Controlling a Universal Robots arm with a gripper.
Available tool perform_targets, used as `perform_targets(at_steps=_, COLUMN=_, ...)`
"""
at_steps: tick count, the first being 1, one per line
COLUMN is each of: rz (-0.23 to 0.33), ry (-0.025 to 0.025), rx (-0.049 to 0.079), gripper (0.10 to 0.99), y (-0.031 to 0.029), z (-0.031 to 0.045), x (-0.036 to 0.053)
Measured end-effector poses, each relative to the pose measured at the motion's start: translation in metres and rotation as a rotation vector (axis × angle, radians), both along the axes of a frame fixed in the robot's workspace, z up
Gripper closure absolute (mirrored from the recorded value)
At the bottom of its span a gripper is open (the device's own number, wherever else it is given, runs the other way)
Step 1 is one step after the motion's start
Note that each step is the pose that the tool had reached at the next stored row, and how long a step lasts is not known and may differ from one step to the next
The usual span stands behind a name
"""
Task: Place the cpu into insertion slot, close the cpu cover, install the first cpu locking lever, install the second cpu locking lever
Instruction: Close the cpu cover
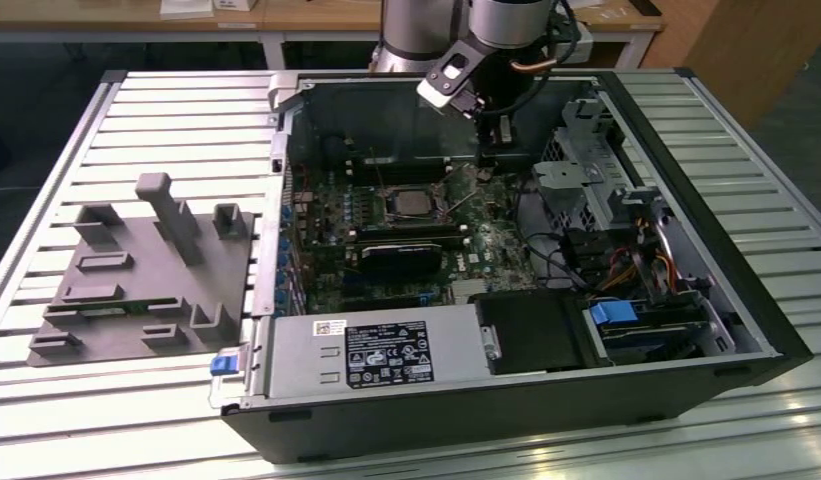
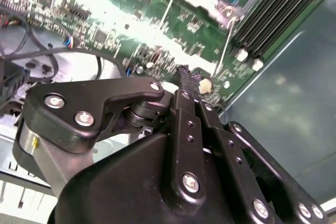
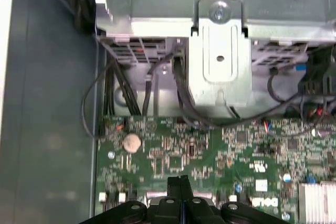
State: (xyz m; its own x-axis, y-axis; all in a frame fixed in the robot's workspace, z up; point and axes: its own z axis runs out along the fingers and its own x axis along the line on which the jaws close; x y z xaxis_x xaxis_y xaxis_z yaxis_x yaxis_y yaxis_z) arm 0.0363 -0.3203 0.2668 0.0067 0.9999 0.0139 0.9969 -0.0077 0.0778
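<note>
- The cpu (image 1: 413,200) sits in the slot (image 1: 383,190) at the middle of the green board (image 1: 497,245), inside the open case (image 1: 517,420) on the slatted surface (image 1: 744,130).
- The cover (image 1: 441,208) seems to lie down around the chip; I cannot tell whether it is latched.
- The claw (image 1: 496,145) hangs low over the board, near the slot on the exterior view's right. In both wrist views its tips (image 3: 181,181) are pressed together with nothing between them.
- In the second wrist view the claw's tip (image 2: 184,74) is close above the board, near a thin wire lever (image 2: 224,45) at the socket's edge.
- Judged: the chip is light, stiff and fragile beneath, so it is best held by its edges.
- The lever looks thin, springy and slippery, best pushed near its free end.
</note>
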Motion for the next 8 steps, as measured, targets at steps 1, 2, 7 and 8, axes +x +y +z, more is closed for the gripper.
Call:
perform_targets(at_steps=1, rz=0.000, ry=0.0001, rx=0.000, gripper=0.984, y=0.0000, z=0.0000, x=0.0024)
perform_targets(at_steps=2, rz=0.000, ry=0.0002, rx=0.000, gripper=0.984, y=0.0000, z=0.0000, x=0.0044)
perform_targets(at_steps=7, rz=0.000, ry=0.0009, rx=0.000, gripper=0.984, y=0.0000, z=-0.0030, x=0.0113)
perform_targets(at_steps=8, rz=0.000, ry=0.0011, rx=0.000, gripper=0.984, y=0.0000, z=-0.0044, x=0.0122)
